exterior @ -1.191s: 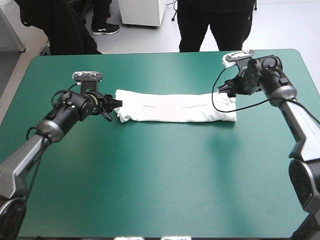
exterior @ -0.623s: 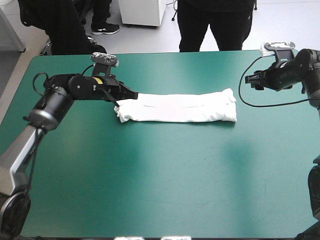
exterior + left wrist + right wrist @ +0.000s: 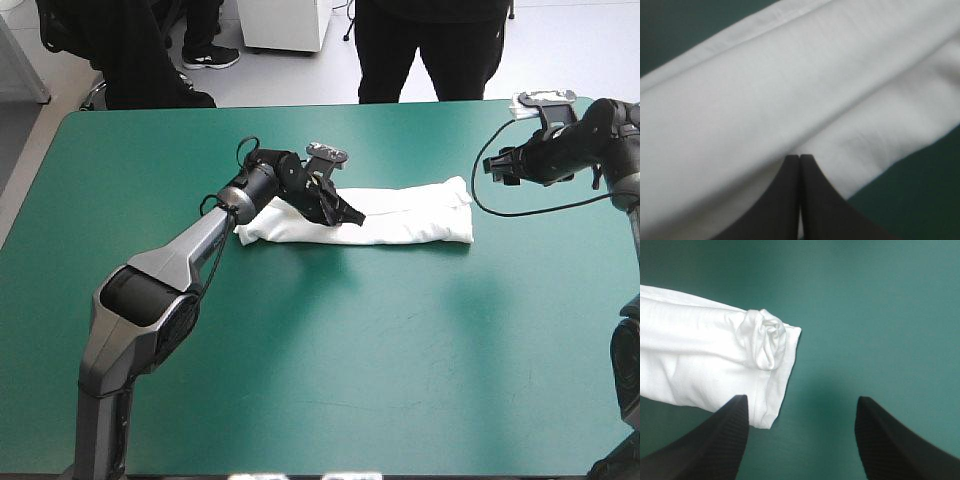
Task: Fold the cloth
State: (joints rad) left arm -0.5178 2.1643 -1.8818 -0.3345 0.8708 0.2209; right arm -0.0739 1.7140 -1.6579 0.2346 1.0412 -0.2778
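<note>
The T-shirt (image 3: 420,215) lies as a long, narrow folded strip across the far middle of the table (image 3: 300,380), its ends pointing left and right. From where I stand, the main risk is the left hand (image 3: 352,213). It is clenched, fingers pressed together in a point, low over the strip just left of its middle, with white cloth (image 3: 790,90) under and ahead of the tips. No layer is pinched there. A sideways move from so low would likely drag the top layer and rumple the fold, and a grip on that layer alone would peel the strip apart. The right hand (image 3: 497,168) is released, fingers wide apart, raised beside the strip's right end and not touching it. In its own view that end (image 3: 700,360), with a small rolled lump, sits ahead of the hand (image 3: 800,400), toward one finger. Closing there would catch only air.
</note>
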